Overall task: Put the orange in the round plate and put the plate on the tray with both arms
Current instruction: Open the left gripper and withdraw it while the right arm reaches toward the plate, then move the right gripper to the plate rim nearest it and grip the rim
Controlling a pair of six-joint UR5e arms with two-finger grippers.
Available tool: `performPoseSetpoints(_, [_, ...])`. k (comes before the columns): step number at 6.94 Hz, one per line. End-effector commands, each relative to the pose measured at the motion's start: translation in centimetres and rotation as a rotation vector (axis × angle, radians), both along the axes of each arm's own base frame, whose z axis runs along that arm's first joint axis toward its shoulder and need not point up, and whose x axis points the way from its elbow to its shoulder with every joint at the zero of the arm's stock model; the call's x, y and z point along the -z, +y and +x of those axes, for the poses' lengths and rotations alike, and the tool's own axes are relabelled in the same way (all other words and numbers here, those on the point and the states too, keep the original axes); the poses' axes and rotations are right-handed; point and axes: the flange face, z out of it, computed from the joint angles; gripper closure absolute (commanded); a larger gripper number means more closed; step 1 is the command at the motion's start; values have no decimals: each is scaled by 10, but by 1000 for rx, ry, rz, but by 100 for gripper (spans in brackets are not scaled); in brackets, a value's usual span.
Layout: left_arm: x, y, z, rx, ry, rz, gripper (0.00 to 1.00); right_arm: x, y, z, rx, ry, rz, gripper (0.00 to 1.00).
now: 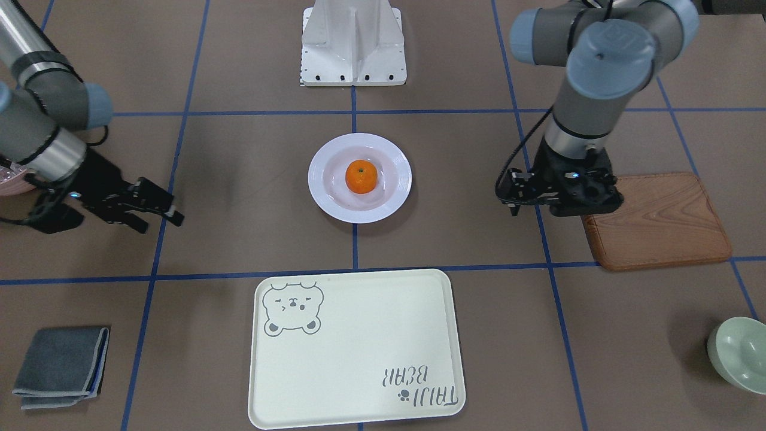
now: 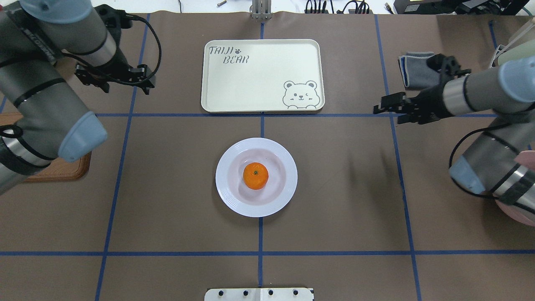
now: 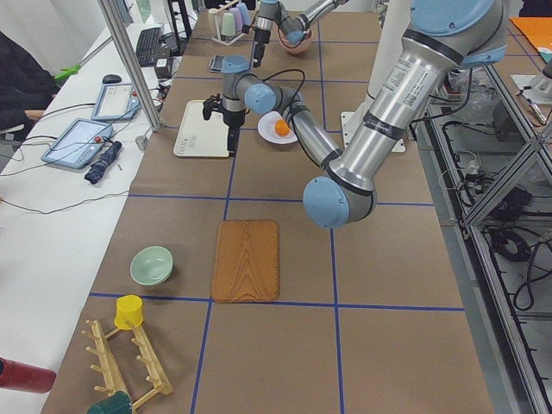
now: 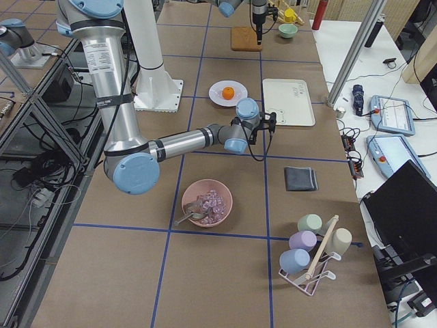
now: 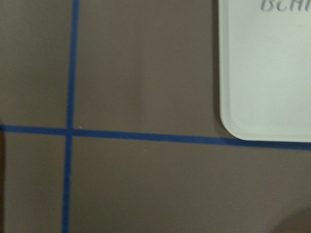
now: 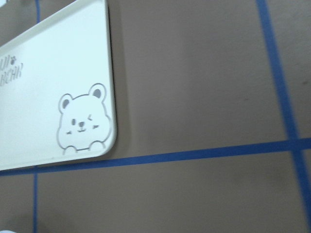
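The orange point(image 2: 255, 175) sits in the sunken centre of the round white plate point(image 2: 225, 190), mid-table; in the front-facing view the orange point(image 1: 361, 176) and plate point(image 1: 323, 194) show the same. The cream tray point(image 2: 250, 90) with the bear drawing lies bare beyond the plate, its long edge on a blue tape line. My left gripper point(image 2: 127, 89) hovers open beside the tray's left end, pointing down. To the right of the tray my right gripper point(image 2: 386, 113) is open and points inward. Both hold nothing and are well apart from the plate.
A brown wooden board point(image 1: 658, 221) lies under my left arm. A pale green bowl point(image 1: 739, 353) and a folded grey cloth point(image 1: 60, 365) sit at the table's far corners. A pink bowl point(image 4: 207, 201) and a cup rack point(image 4: 311, 253) stand at the right end.
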Motion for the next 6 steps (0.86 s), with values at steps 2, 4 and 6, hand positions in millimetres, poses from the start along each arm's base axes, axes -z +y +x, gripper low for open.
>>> performPoseSetpoints(2, [-42,-28,-70,32,-62,9,2,51,75,-104,-24,-272,-45,0])
performPoseSetpoints(4, [-46,-28,-70,31,-65,3,2,59,103,-136,-50,-304,-62,0])
performPoseSetpoints(6, [-54,-29,-71,30,-75,-7,2,61,131,-164,-75,-313,-78,0])
